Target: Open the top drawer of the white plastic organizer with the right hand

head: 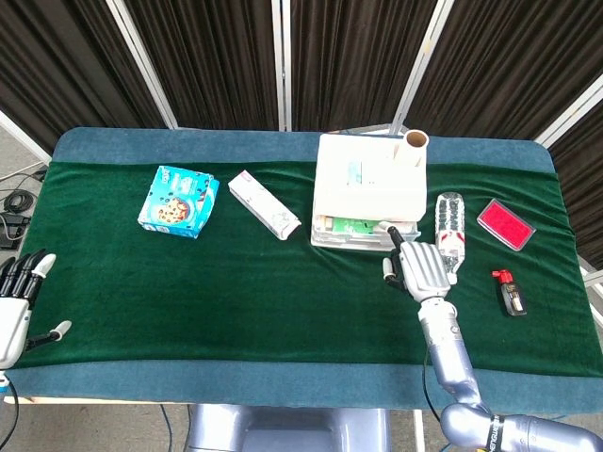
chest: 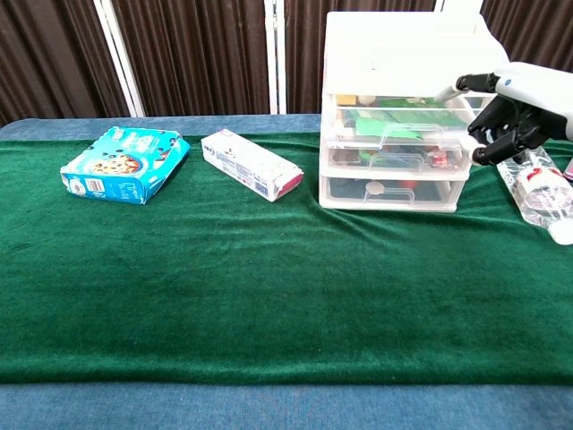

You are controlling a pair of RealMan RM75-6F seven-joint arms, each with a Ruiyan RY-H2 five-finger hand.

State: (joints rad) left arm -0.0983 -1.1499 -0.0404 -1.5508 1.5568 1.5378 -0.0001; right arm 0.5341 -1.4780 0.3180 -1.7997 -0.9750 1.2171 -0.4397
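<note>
The white plastic organizer [chest: 398,107] stands toward the back edge of the tabletop [head: 283,301], right of centre. Its top drawer [chest: 403,119] sits pulled out slightly. The right hand [chest: 515,112] hovers at the drawer's right front corner, fingers [chest: 479,148] curled, gripping nothing. The left hand [head: 17,299] hovers spread at the front left corner.

front of organizer [chest: 394,116]: open worktop [chest: 269,287] | right: bottle [chest: 537,190] just beside | left: carton [chest: 252,164] near, cookie box [chest: 124,164] farther
</note>
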